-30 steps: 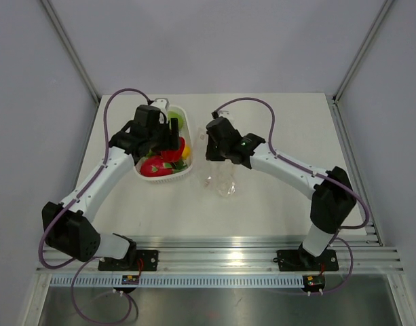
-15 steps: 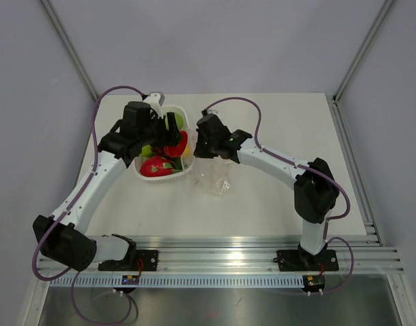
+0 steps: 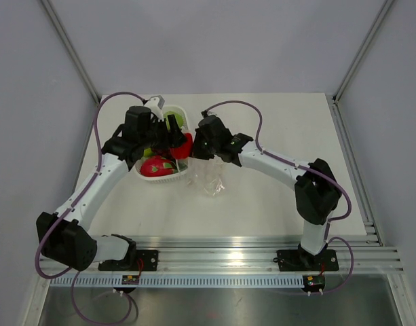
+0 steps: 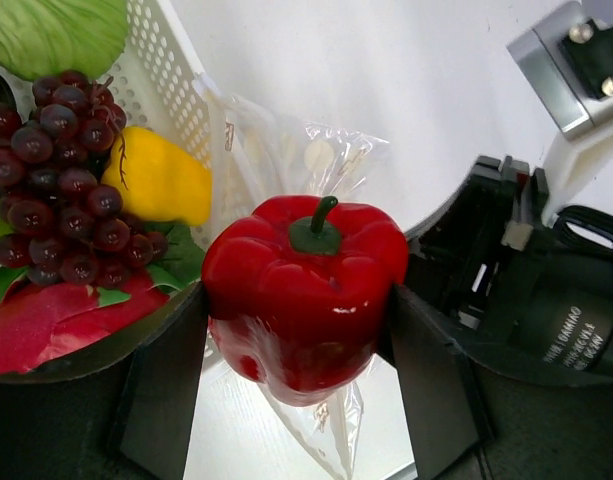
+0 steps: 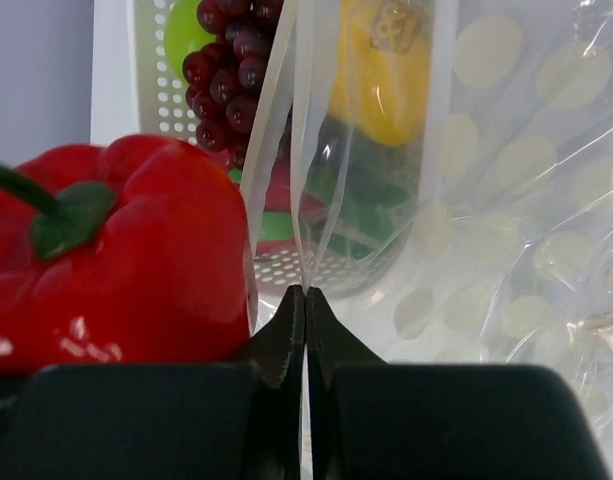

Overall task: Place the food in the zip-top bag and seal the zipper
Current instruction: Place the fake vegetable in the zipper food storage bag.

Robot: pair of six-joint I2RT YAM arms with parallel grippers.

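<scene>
My left gripper [image 3: 180, 140] is shut on a glossy red bell pepper [image 4: 304, 290], held just right of the white basket and against the mouth of the zip-top bag [image 3: 208, 178]. My right gripper [image 3: 200, 151] is shut on a pale edge strip of the bag [image 5: 304, 200] and holds it up, so the transparent pouch hangs to the table. In the right wrist view the pepper [image 5: 116, 250] sits just left of the pinched edge. The bag's lower part [image 4: 326, 440] shows under the pepper. I cannot tell whether the pepper is inside the bag.
The white slotted basket [image 3: 183, 115] stands behind the left gripper. It holds a purple grape bunch [image 4: 56, 170], a yellow piece [image 4: 161, 180], a green piece [image 4: 56, 30] and a big red piece [image 3: 157, 167]. The two grippers are close together.
My left gripper has lifted the red pepper a little higher and brought it slightly closer to the bag. My right gripper has moved left with the bag's edge.
</scene>
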